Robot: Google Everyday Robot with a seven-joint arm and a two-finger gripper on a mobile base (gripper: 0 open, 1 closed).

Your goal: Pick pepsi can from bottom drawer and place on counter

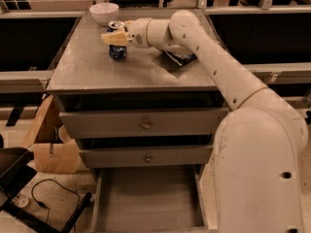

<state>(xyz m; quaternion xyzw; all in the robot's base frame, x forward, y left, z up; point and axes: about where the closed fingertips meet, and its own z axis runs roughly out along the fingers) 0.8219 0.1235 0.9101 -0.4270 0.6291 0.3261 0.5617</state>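
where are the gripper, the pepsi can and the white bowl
gripper [111,37]: camera view, midway between its tan fingertips, over the counter [92,72]
pepsi can [117,53]: camera view, blue lower body, below the grip
white bowl [104,12]: camera view, outer front wall

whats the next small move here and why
Probably open the pincer and let go. It is clamped around the pepsi can, which looks upright with its base on the counter, beside the white bowl and already out of the open bottom drawer.
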